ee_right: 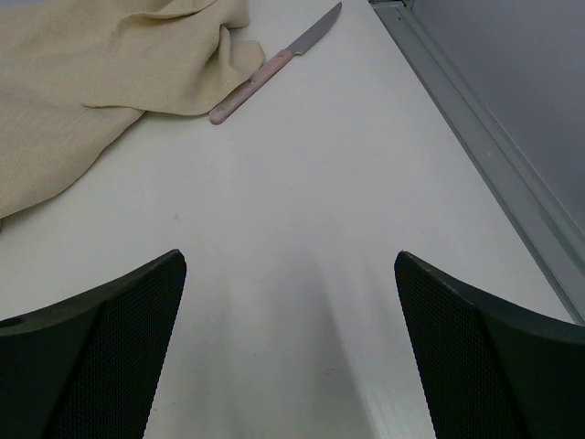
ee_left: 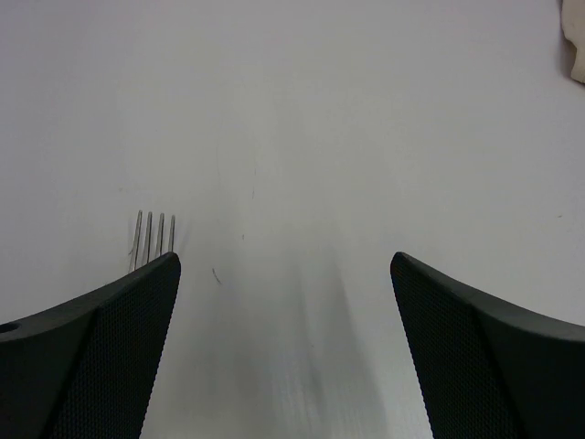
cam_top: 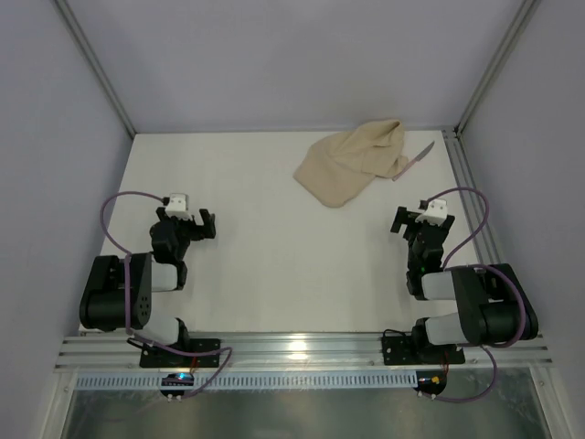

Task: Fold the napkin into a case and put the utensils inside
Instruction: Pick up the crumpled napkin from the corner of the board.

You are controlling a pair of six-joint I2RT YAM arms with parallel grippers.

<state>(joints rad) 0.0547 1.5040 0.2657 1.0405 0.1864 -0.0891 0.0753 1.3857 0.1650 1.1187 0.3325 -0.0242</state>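
The beige napkin (cam_top: 352, 165) lies crumpled in a heap at the back right of the white table; no case shows in any view. The utensils lie apart. A knife (cam_top: 416, 157) with a pink handle and grey blade rests just right of the cloth, its handle end touching the napkin (ee_right: 91, 82) beside the knife (ee_right: 274, 66). Thin silvery fork tines (ee_left: 154, 233) poke out past my left gripper's left finger. The left gripper (cam_top: 187, 219) (ee_left: 285, 265) hangs open over bare table. The right gripper (cam_top: 423, 221) (ee_right: 291, 261) is open too, short of the knife.
An aluminium frame rail (cam_top: 466, 183) (ee_right: 494, 155) runs along the table's right edge, close to the knife. Grey walls close off the back and sides. A metal rail (cam_top: 302, 347) crosses the near edge by the arm bases. A napkin corner (ee_left: 576, 46) peeks in at the far right.
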